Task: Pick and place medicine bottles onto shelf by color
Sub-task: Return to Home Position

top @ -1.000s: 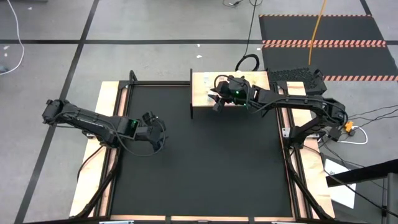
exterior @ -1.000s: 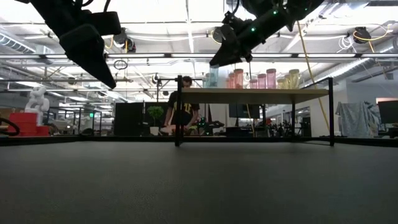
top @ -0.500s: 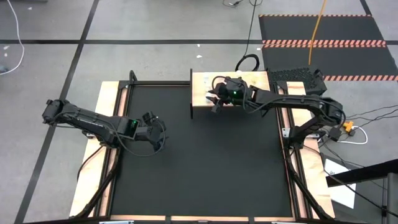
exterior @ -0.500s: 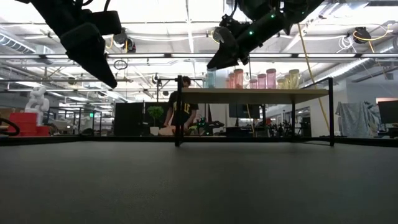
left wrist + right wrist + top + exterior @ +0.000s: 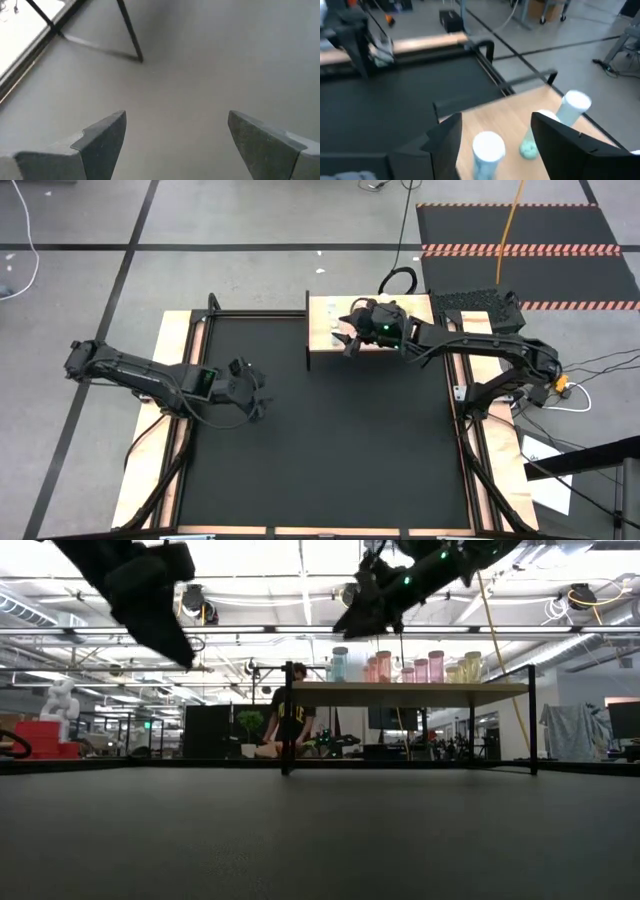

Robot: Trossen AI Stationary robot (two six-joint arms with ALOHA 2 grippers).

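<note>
My right end effector [image 5: 346,340] has lifted above the shelf [image 5: 320,358], open and empty; left end effector [image 5: 256,387] open, empty. Medicine bottles [image 5: 384,667] look all shelved; only homing remains, I judge

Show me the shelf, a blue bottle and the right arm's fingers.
shelf [image 5: 420,692]: low view, board's front edge.
blue bottle [image 5: 340,668]: low view, its body.
right fingers [image 5: 570,145]: right wrist view, one finger's surface.

The bottles [image 5: 383,666] are pale blue, pink and yellow, the shelf [image 5: 410,692] light wood, the tabletop [image 5: 320,440] black.
</note>
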